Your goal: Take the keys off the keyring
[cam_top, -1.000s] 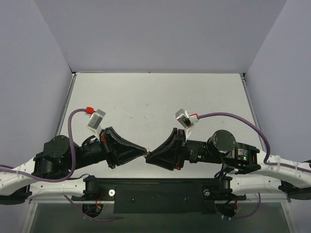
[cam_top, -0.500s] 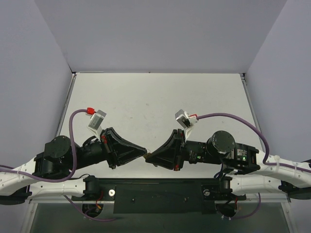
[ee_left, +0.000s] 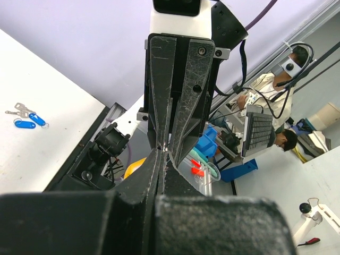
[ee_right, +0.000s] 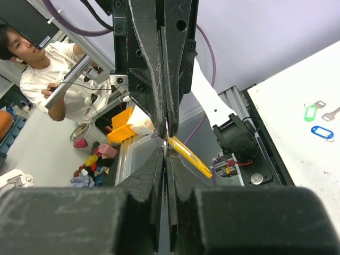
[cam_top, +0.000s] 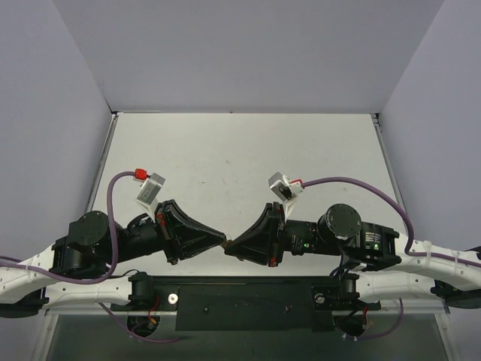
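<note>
Pale lavender walls (cam_top: 248,53) rise on three sides of the white table (cam_top: 225,150), evenly lit. Past the table's near edge lie grey floor (ee_right: 37,159), a yellow bin (ee_right: 121,126), blue bins (ee_left: 206,146) and a white-shirted person (ee_right: 48,74).

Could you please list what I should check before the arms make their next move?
1. Left gripper fingers closed: ok.
2. Right gripper fingers closed, tip to tip with the left: ok.
3. Oval yellow plastic tag in view at the tips: ok.
4. Tiny silver-grey metal key gripped: cannot tell, hidden.
5. Thin metal ring gripped: cannot tell.
6. Blue-tagged silver keys lying apart on the white table: ok.
</note>
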Tool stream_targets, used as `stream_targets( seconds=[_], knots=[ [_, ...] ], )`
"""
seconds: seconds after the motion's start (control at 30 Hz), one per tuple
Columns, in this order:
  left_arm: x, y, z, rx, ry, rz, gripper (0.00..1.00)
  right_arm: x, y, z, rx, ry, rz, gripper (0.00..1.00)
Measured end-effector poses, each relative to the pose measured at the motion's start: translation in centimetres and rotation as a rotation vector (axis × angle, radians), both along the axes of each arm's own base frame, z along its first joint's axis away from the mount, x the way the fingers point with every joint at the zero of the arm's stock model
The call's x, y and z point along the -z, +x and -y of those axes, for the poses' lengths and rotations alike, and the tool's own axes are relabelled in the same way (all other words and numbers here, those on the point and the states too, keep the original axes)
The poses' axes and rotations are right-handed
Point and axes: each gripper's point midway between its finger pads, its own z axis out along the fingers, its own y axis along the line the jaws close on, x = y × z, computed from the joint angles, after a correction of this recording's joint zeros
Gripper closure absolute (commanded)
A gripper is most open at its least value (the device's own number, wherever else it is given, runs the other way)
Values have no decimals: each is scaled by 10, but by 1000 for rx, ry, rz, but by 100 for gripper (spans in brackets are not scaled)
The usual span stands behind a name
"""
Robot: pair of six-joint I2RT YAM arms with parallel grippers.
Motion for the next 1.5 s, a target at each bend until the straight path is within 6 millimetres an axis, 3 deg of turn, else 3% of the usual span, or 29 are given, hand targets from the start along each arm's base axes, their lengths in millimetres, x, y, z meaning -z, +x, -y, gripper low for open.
stream_targets(
  seconds=[0.33, 0.97, 1.27, 1.5],
  knots=[
    [7, -5, -8, 23, 11, 32, 100, 3, -1, 1, -4, -8, 0, 100],
    [19, -4, -5, 20, 59, 29, 100, 9, 3, 2, 18, -31, 1, 100],
    [76, 32, 9, -166, 371, -36, 100, 14, 31, 15, 184, -49, -3, 100],
    [131, 54, 12, -279, 639, -29, 100, 37, 73, 41, 396, -76, -52, 100]
  ],
)
